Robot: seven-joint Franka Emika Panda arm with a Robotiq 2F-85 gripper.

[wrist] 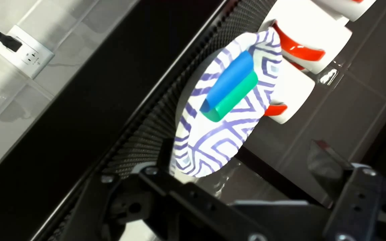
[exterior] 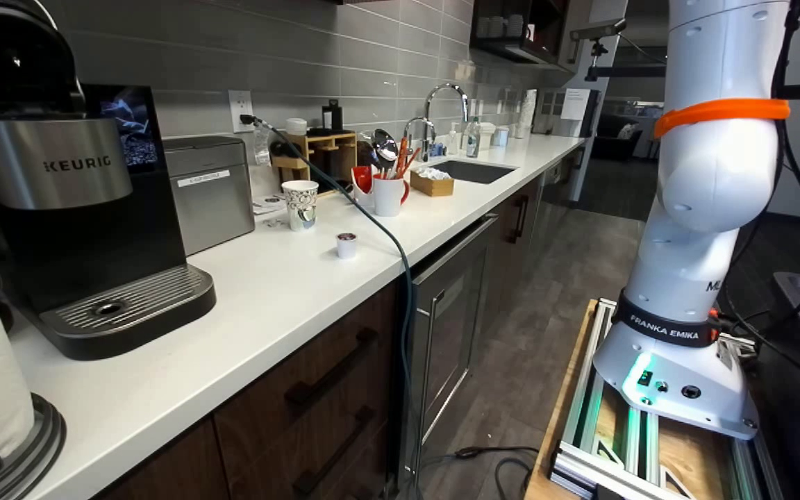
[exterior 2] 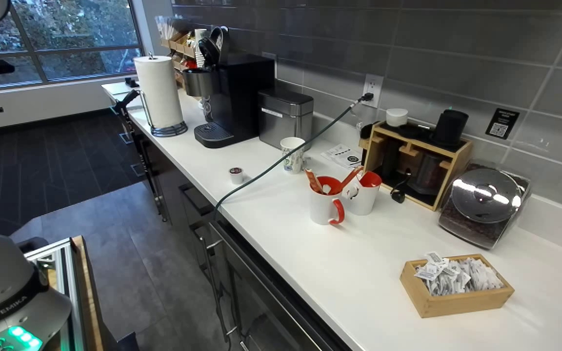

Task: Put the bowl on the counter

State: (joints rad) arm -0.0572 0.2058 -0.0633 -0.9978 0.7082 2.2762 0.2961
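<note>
Purple-patterned bowl [wrist: 226, 130] — wrist view only, hand [wrist: 243, 152] spread, white counter [exterior 2: 339, 273] in both exterior views

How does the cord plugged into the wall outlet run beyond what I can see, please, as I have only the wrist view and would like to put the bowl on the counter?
Observer: The cord passes over the counter and hangs down past its front edge.
Operator: Thank you; does anything small stand on the counter close beside it?
Observer: Yes, in both exterior views a white coffee pod with a dark top stands upright beside the cord, on the coffee machine's side.
</note>
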